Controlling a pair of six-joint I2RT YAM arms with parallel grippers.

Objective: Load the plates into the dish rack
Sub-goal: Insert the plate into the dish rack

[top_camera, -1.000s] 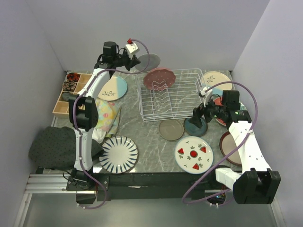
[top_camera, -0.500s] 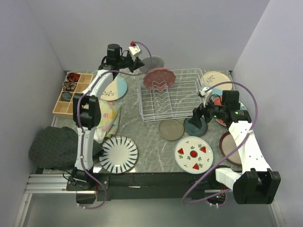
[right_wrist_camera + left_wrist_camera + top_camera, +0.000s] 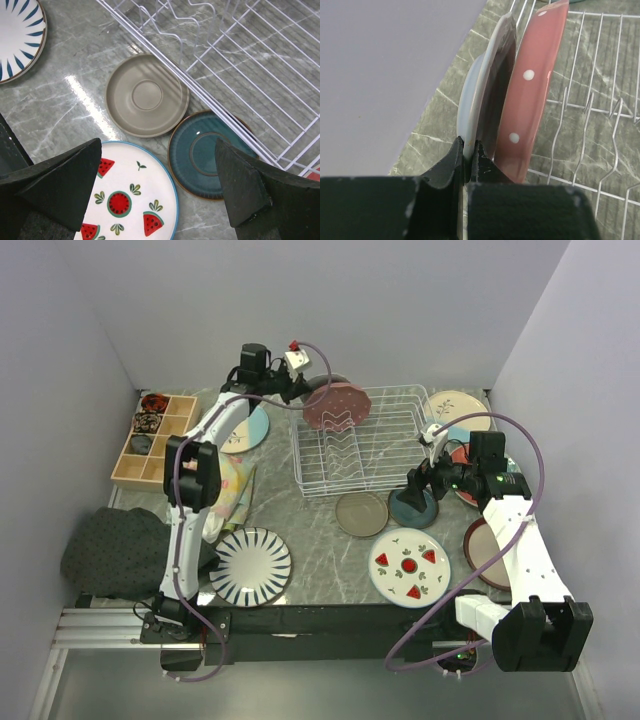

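Pale plate (image 3: 475, 95) pinched in your left gripper (image 3: 467, 150), right gripper (image 3: 157, 175) idling wide open; next, lower it between the dish rack (image 3: 360, 455) tines.

Pale blue plate (image 3: 470, 102), pink white-dotted plate (image 3: 530, 100)

I see the pink dotted plate (image 3: 337, 407) upright in the far-left corner of the white wire dish rack (image 3: 380, 445), a pale plate (image 3: 480, 95) on edge just beside it (taupe plate (image 3: 361, 513) and teal plate (image 3: 413, 508) flat in front).
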